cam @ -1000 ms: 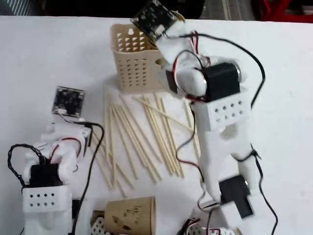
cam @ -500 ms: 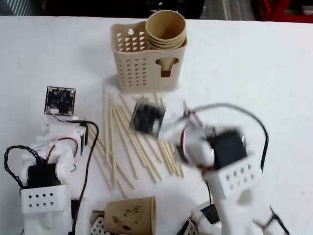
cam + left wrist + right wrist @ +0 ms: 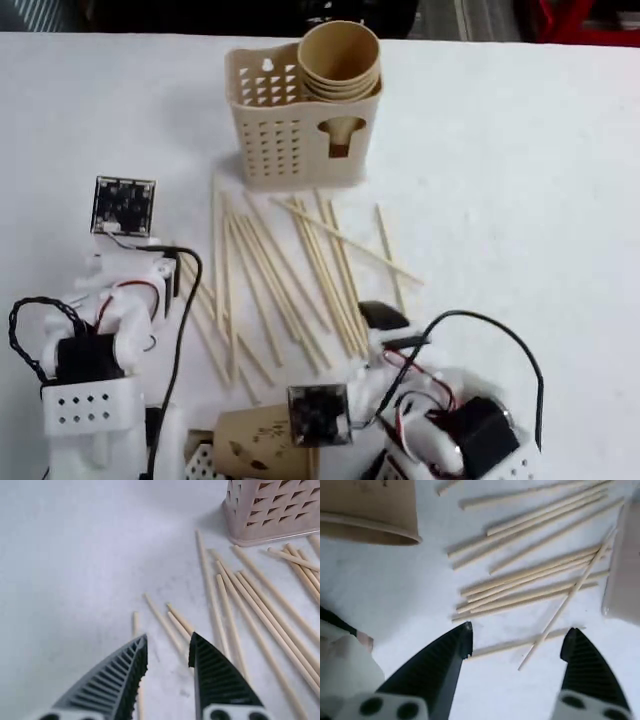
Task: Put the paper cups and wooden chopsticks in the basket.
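Finds stacked cups upright in the basket at the tabletop's far side, chopsticks scattered flat just before it, and a lone cup on its side at the near edge. Has the left claw slightly apart, empty, over chopstick ends. Has the right claw wide apart, empty, above chopsticks near the lone cup.

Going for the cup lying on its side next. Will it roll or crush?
Probably rolls if nudged: the paper cup lies on its round side, and its taper would likely curve its path. Its thin paper wall looks light and may dent under a hard squeeze.
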You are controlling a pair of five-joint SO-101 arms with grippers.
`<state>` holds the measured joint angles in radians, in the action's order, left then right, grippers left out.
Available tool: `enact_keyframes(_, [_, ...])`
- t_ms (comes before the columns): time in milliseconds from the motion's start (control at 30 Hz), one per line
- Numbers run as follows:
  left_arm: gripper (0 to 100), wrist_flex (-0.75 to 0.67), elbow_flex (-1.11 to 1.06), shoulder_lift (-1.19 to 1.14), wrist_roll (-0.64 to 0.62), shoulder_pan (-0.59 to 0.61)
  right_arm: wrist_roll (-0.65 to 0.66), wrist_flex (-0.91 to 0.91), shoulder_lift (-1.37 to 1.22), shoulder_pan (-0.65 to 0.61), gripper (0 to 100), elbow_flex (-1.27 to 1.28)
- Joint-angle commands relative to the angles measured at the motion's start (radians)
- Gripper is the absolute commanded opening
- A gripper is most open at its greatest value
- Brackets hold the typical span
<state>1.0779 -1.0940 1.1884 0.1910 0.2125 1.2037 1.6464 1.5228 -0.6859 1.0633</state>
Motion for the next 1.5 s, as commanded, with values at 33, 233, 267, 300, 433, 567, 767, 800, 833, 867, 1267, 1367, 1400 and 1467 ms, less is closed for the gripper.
enact_keyframes(33, [15,-0.021,0.006,0.013,-0.012,0.008,0.008,-0.008,-0.054,-0.124,27.9,-0.006])
enact_keyframes(233, [15,-0.023,0.006,0.013,-0.012,0.008,-0.032,-0.013,-0.197,-0.328,27.9,-0.014])
enact_keyframes(267, [15,-0.023,0.006,0.013,-0.012,0.008,-0.041,-0.019,-0.217,-0.358,27.9,-0.017])
enact_keyframes(300, [15,-0.023,0.006,0.013,-0.012,0.008,-0.052,-0.024,-0.236,-0.384,27.9,-0.02])
enact_keyframes(433, [15,-0.023,0.006,0.013,-0.012,0.008,-0.078,-0.042,-0.28,-0.492,27.5,-0.02])
enact_keyframes(567, [15,-0.023,0.006,0.013,-0.012,0.008,-0.132,-0.099,-0.308,-0.581,21.7,0.0])
enact_keyframes(767, [15,-0.023,0.006,0.013,-0.011,0.008,-0.212,-0.245,-0.325,-0.665,16.3,0.089])
enact_keyframes(800, [15,-0.023,0.006,0.013,-0.011,0.008,-0.221,-0.26,-0.325,-0.665,16.3,0.1])
enact_keyframes(833, [15,-0.023,0.006,0.013,-0.009,0.008,-0.222,-0.272,-0.325,-0.665,16.3,0.112])
enact_keyframes(867, [15,-0.023,0.006,0.013,-0.009,0.008,-0.222,-0.285,-0.323,-0.665,16.3,0.124])
enact_keyframes(1267, [15,-0.048,-0.017,0.016,-0.006,0.008,-0.285,-0.343,-0.317,-0.645,2.5,0.138])
enact_keyframes(1367, [15,-0.094,-0.046,0.016,-0.006,0.008,-0.285,-0.323,-0.317,-0.561,2.0,0.091])
enact_keyframes(1400, [15,-0.1,-0.051,0.016,-0.006,0.008,-0.285,-0.309,-0.317,-0.529,1.9,0.064])
enact_keyframes(1467, [15,-0.1,-0.051,0.016,-0.006,0.008,-0.282,-0.271,-0.317,-0.469,1.9,0.005])
